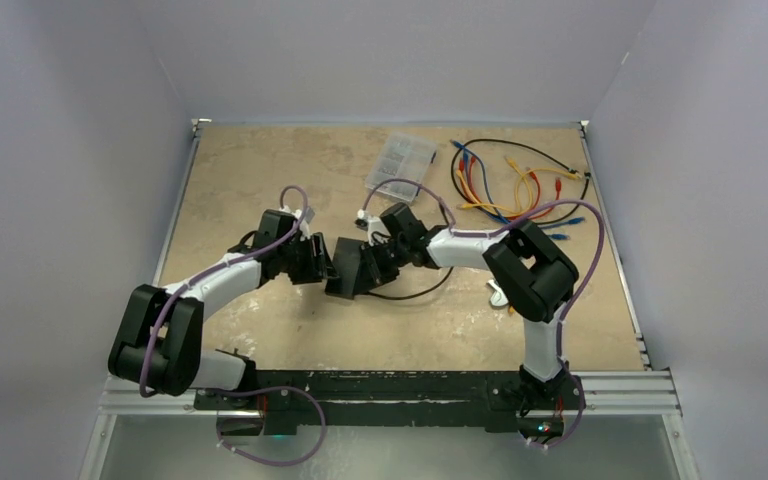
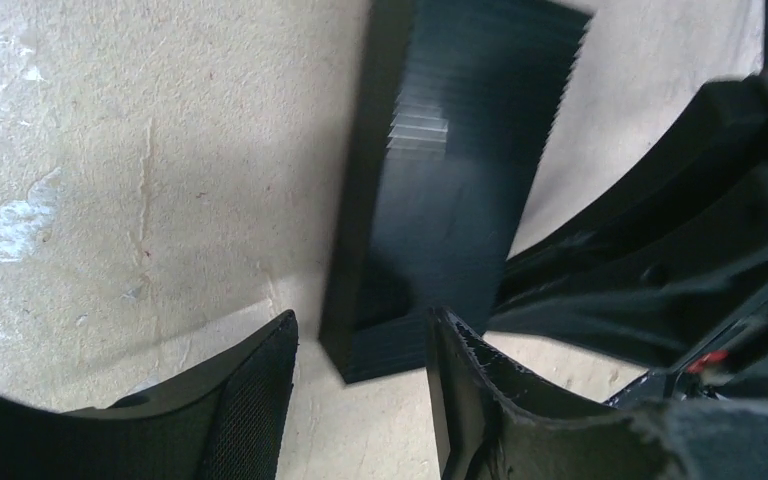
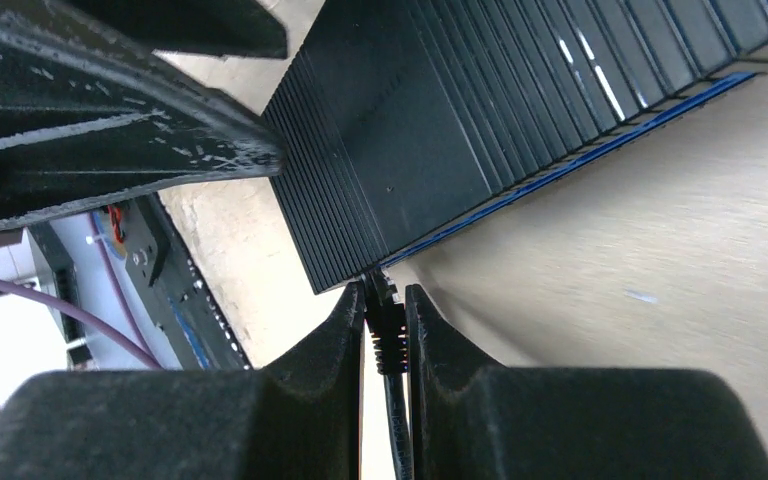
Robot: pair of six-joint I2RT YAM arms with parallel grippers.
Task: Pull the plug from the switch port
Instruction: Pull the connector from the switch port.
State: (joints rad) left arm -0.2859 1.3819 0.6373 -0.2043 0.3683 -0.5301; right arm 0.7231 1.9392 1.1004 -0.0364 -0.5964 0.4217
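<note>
Plug (image 3: 387,340) is pinched between my right gripper's (image 3: 385,300) fingers, its tip against the switch's (image 3: 430,130) socket side; I cannot tell whether it is seated. The switch lies mid-table (image 1: 260,170), its near end between my left gripper's (image 2: 360,395) parted fingers, with a gap on one side.
</note>
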